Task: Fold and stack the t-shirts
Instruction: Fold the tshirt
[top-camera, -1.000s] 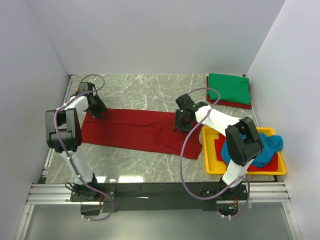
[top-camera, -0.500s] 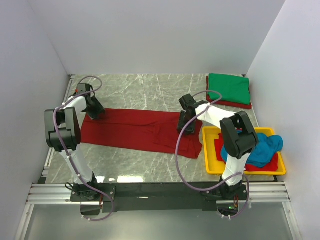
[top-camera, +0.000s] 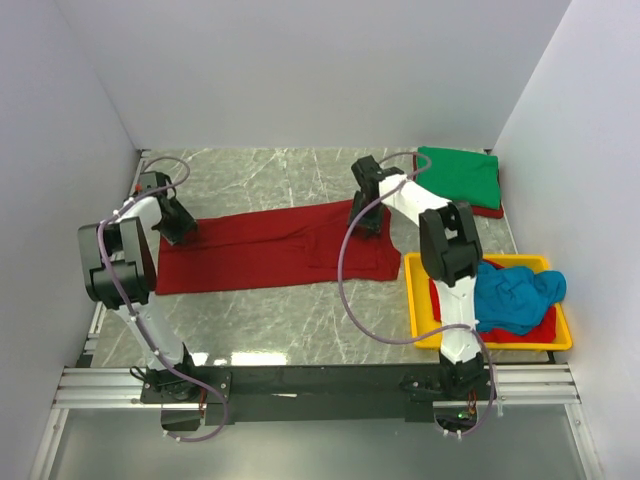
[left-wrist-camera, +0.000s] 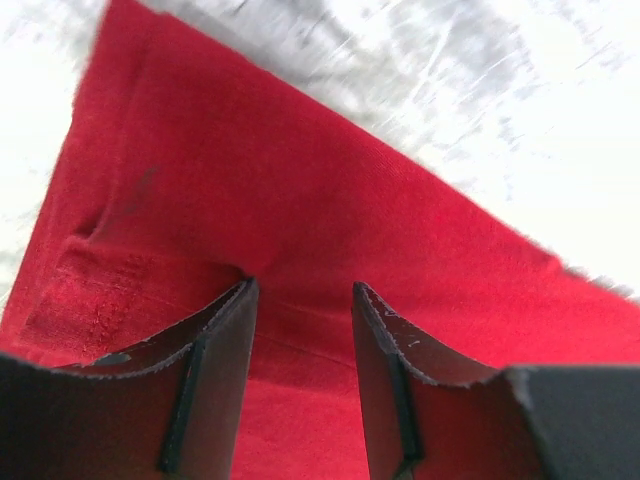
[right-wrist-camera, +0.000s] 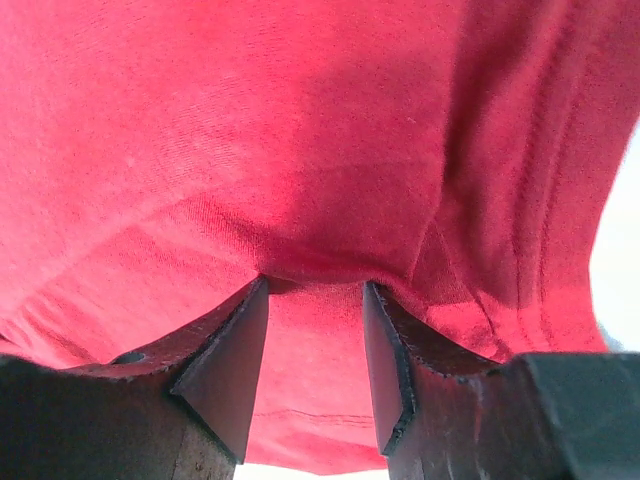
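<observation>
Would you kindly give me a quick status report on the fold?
Left gripper, right gripper: both pressing on dark red t-shirt, stretched between them. Green t-shirt apart.

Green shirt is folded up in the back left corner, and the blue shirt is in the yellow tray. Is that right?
Not quite. The folded green shirt sits in the back right corner, not the back left. The blue shirt is in the yellow tray, just as you said. The top view shows it.
</observation>
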